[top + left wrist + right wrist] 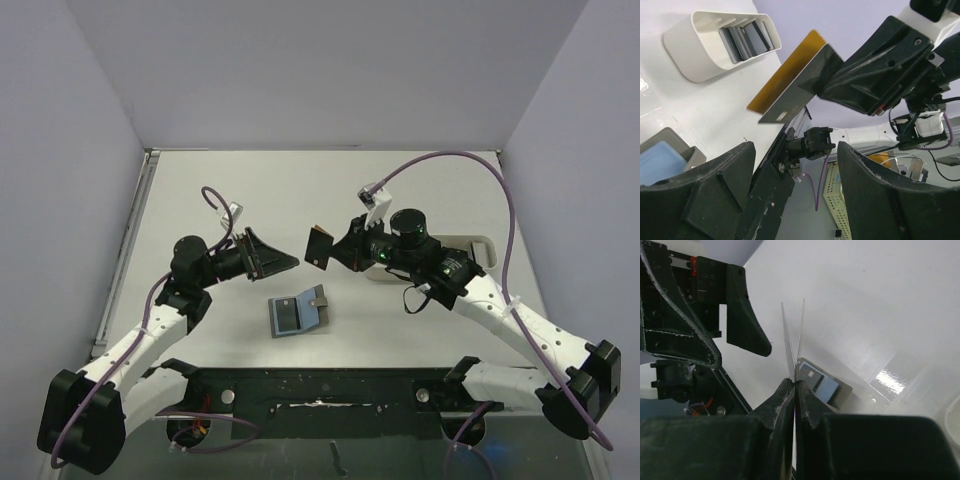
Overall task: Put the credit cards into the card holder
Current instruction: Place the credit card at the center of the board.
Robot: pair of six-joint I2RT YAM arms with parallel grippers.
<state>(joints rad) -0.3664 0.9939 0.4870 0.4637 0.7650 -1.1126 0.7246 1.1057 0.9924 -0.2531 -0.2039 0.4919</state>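
The card holder [300,313] lies open on the table, blue lining up, with one dark card [289,316] in a pocket. My right gripper [338,250] is shut on two credit cards [320,246] and holds them in the air above and behind the card holder. In the right wrist view they show edge-on as two thin cards [792,340] splayed above the closed fingertips [788,386], with the card holder [825,385] below. My left gripper [282,260] is open and empty, facing the held cards [795,90] from the left with a small gap.
A white oblong tray [695,60] holding several more dark cards [745,40] stands at the right, mostly behind the right arm [440,265] in the top view. The black base rail [320,395] runs along the near edge.
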